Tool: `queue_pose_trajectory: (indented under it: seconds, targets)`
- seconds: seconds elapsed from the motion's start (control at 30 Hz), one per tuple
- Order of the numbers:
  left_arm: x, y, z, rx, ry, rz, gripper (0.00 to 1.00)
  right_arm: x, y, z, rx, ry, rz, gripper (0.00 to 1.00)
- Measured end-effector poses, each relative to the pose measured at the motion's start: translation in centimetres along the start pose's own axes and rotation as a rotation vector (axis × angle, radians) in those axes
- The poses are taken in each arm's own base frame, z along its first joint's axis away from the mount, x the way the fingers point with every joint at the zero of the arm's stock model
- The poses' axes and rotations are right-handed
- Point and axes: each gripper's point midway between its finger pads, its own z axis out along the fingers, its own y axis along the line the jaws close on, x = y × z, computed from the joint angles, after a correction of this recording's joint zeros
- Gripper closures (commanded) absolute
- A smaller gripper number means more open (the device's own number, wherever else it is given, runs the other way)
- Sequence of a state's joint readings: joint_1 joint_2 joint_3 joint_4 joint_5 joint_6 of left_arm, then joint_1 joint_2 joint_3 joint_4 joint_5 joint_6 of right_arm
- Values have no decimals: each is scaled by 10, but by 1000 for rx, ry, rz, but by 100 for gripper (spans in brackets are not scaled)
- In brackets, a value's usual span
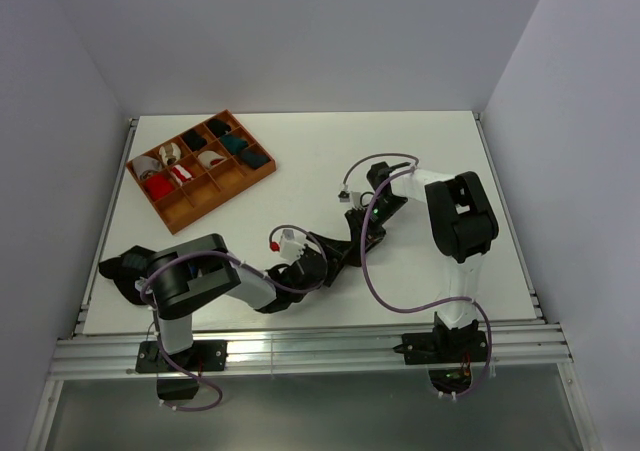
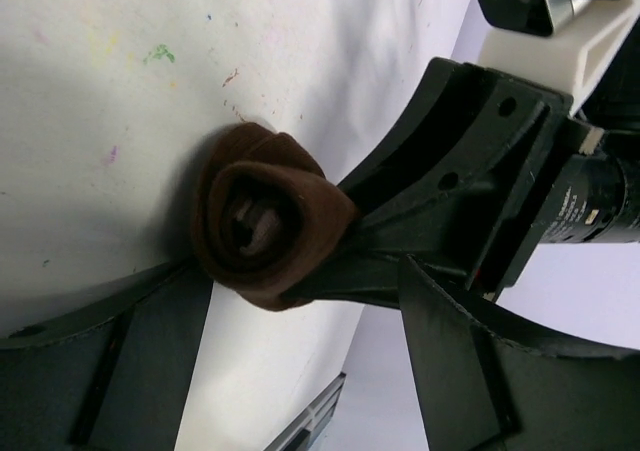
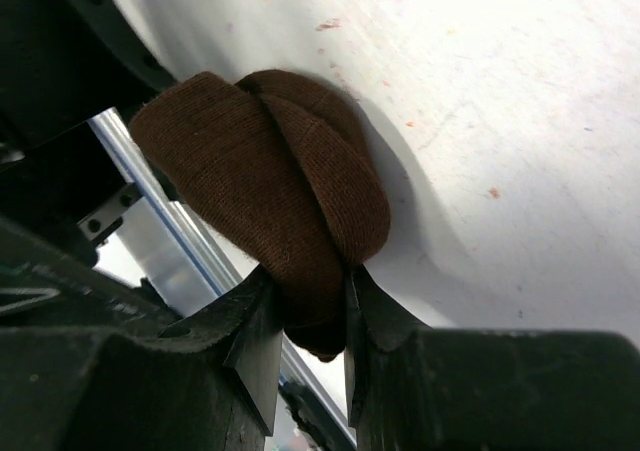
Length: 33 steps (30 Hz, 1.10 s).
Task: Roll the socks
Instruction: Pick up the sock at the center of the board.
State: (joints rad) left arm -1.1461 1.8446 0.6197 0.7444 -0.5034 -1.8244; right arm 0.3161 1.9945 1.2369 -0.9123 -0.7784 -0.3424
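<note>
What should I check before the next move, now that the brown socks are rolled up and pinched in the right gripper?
1. Sock roll wound into a compact spiral: ok.
2. Right gripper shut on the roll's lower end: ok.
3. Left gripper released: ok, its jaws stand wide on either side of the roll.
4. Loose ends tucked in: cannot tell, only brown fabric shows from both wrist views.
5. Free compartment in the wooden tray: ok, several along its near side look empty.
</note>
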Motion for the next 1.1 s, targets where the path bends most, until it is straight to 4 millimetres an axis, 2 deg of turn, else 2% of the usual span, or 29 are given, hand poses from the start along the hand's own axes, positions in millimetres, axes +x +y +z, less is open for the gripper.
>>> queue_pose_trajectory:
  seconds: [0.3,0.87,0.97,1.0,1.1]
  targets:
    - [-6,2,1,-6,-41,-43,27,3,14,-3,-73,7,-28,100]
    - [-10,12,7,-5,-68,-85,55,10,18,-2,-83,38,-52,100]
    - [-10,12,8,4,-65,-89,68,11,16,-1,-69,45,-56,100]
    - [-9,12,9,5,-64,-90,79,11,16,-1,-64,47,-58,100]
    - [-10,13,11,14,-59,-92,100,12,12,1,-43,53,-70,99]
